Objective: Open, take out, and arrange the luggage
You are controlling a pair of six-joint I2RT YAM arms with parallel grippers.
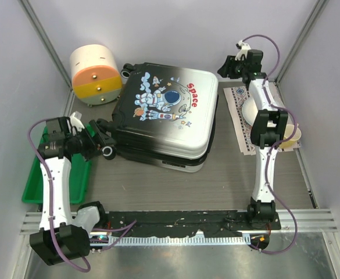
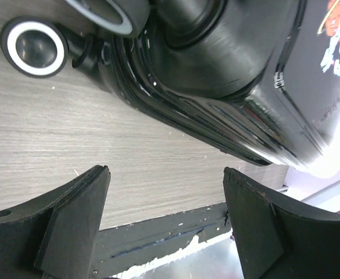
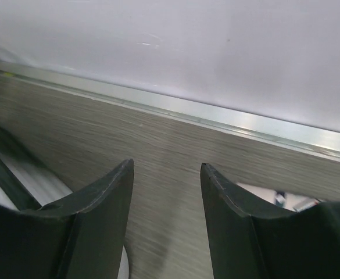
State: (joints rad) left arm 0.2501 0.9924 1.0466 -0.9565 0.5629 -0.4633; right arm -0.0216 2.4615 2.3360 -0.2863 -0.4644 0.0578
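- The luggage (image 1: 170,116) lay flat on the bench (image 1: 216,186), astronaut print facing up and its two shells stacked one on the other. It sat between the two sets of jaws.
- The left arm (image 1: 56,168) reached in from the side, and its jaws stood wide open just short of the luggage's wheeled end, gripping nothing.
- In the left wrist view, only bare bench showed between the two fingers (image 2: 77,215). The black lower shell of the luggage (image 2: 228,87) lay just ahead of the tips, apart from them.
- A zip seam (image 2: 158,110) ran along that shell, straight ahead of the left jaws. Whether it was undone could not be told.
- One black wheel (image 2: 36,46) with a white ring lay ahead of the left jaws, off to one side of the opening.
- The right arm (image 1: 265,133) stretched to the far end of the bench. Its jaws were apart and empty, just past the luggage's far corner and not touching it.
- Beyond the right fingers (image 3: 100,215) there was only bench, then a metal rail (image 3: 228,119) at the foot of the wall.
- A green tray (image 1: 36,186) lay behind and below the left jaws, under that arm.
- A cream-and-orange cylinder (image 1: 96,74) stood beyond the left jaws, just beside the luggage's far wheeled corner.
- A patterned mat (image 1: 239,116) lay behind the right jaws, under that arm.
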